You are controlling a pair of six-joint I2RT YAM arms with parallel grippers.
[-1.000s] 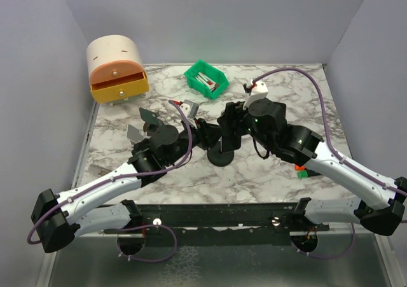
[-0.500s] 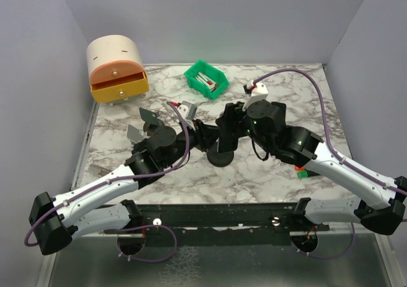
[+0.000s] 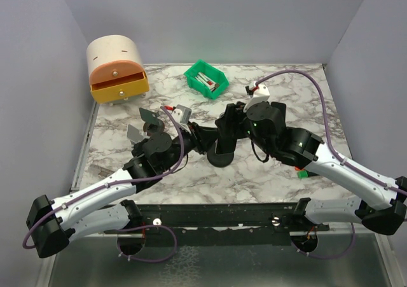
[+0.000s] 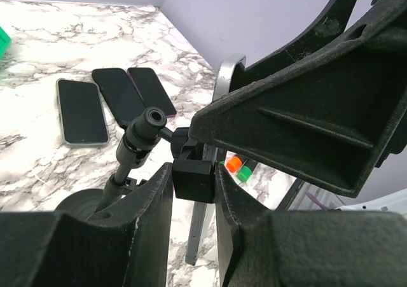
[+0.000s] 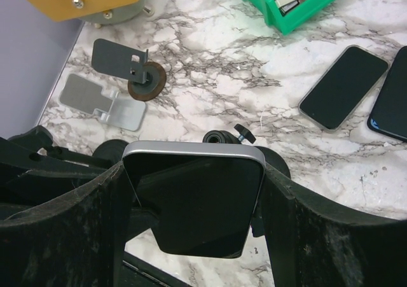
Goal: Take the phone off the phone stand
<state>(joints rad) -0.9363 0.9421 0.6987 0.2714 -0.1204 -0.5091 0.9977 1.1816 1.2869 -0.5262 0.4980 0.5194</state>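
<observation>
While the phone (image 5: 197,204) is sitting upright in the phone stand (image 3: 220,156) at the middle of the marble table (image 3: 267,172), the right gripper (image 5: 196,172) is pinching it by its two side edges; the phone is showing a dark, unlit screen, a silver frame and rounded corners. The left gripper (image 4: 194,175) is pinching a black block on the stand. Three loose phones (image 4: 81,111) are lying flat side by side on the table, one silver-edged and two dark. Two more stands are resting near the left edge, a dark spare stand (image 5: 124,61) and a silver spare stand (image 5: 102,101), while one green bin (image 3: 206,79) and one drawer unit (image 3: 116,67) are standing at the back
</observation>
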